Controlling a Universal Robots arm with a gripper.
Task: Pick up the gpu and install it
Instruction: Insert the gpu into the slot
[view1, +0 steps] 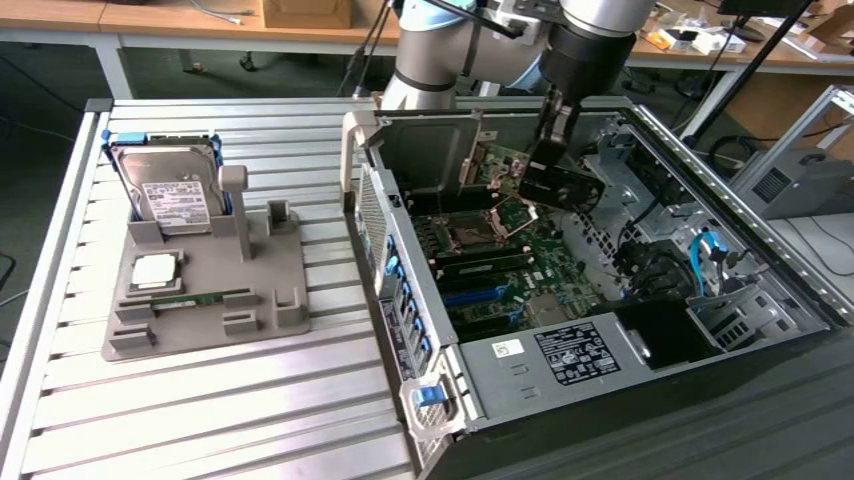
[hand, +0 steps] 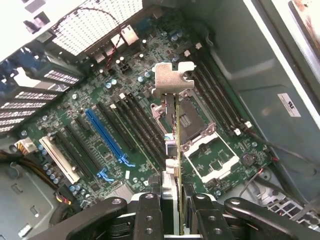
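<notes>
Holds thin dark circuit card with silvery end bracket (hand: 172, 80) pinched edge-on in black two-finger gripper (hand: 175, 207), above green motherboard (hand: 75, 125) inside open grey case (view1: 434, 150). Best kept upright, parallel to black expansion slots (hand: 135, 122).

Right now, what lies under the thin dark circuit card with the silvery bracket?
The green motherboard, with its long blue slot and metal-framed processor socket. The dark card, held by the gripper, hides the strip straight below it.
</notes>
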